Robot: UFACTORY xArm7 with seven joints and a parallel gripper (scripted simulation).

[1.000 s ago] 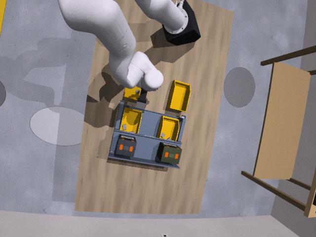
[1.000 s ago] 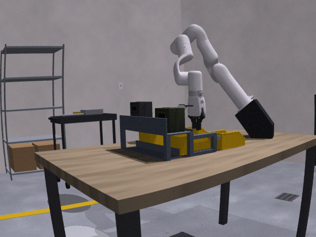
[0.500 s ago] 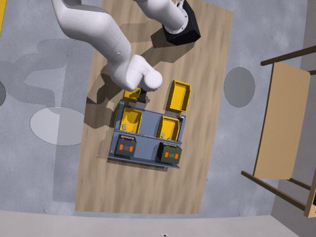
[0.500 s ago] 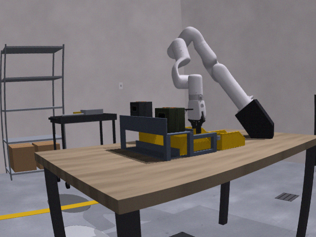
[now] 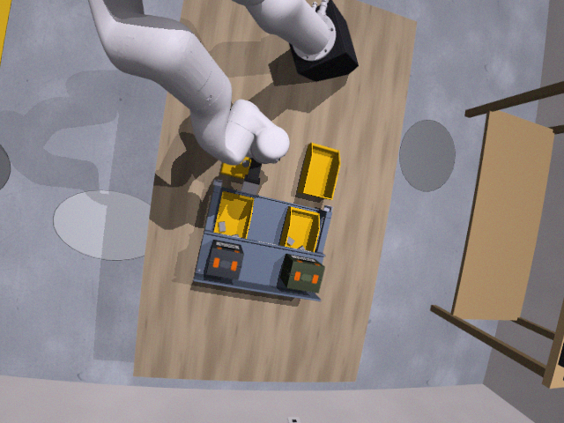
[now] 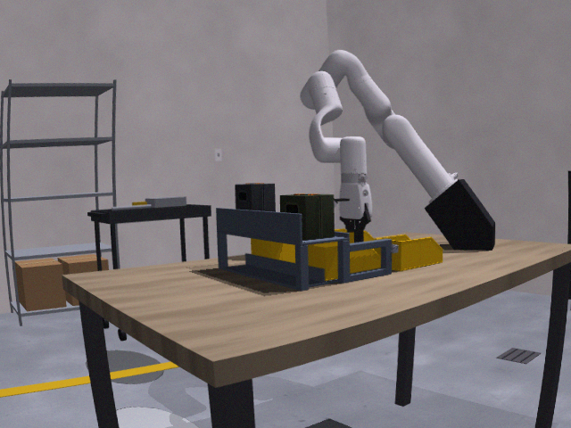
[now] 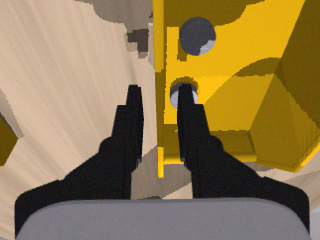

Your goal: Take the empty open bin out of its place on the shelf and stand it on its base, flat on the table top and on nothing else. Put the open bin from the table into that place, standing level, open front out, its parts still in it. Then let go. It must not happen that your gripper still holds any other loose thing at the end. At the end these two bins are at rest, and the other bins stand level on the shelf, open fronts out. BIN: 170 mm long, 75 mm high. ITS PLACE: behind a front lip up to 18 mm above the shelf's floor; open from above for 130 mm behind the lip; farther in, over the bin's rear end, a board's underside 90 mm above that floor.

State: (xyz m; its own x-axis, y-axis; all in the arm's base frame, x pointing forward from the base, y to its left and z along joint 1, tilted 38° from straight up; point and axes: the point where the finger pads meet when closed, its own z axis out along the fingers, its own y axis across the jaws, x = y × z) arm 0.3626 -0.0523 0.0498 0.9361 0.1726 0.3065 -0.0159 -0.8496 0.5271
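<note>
Well, one empty open bin (image 5: 322, 173) (image 6: 419, 254) (image 7: 6, 140) is already out of the shelf (image 5: 263, 263) (image 6: 258, 226), upright with its base on the desk (image 5: 255, 337) (image 6: 230, 332) (image 7: 75, 100). A second yellow one, the parts bin (image 5: 234, 169) (image 6: 368, 235) (image 7: 160, 100), is also on the desk, in front of the shelf and well apart from the empty one. Two round grey parts (image 7: 197, 36) show inside it.

The jaws are partly open and grip nothing. Their two fingers (image 6: 358, 234) point down on either side of one wall of the parts bin: one outside over the desk, the other on the inner side, overlapping one round part in the wrist view. Whether either touches the wall, I cannot tell.

Two more yellow bins (image 5: 233, 213) (image 5: 301, 227) stand in the shelf, one toward each end, with one vacant place between them. Each shows at least one grey piece inside. Two cases sit on the shelf's upper board, one dark grey case (image 5: 224, 262) (image 6: 254, 196) and one green case (image 5: 302, 275) (image 6: 306, 214).
</note>
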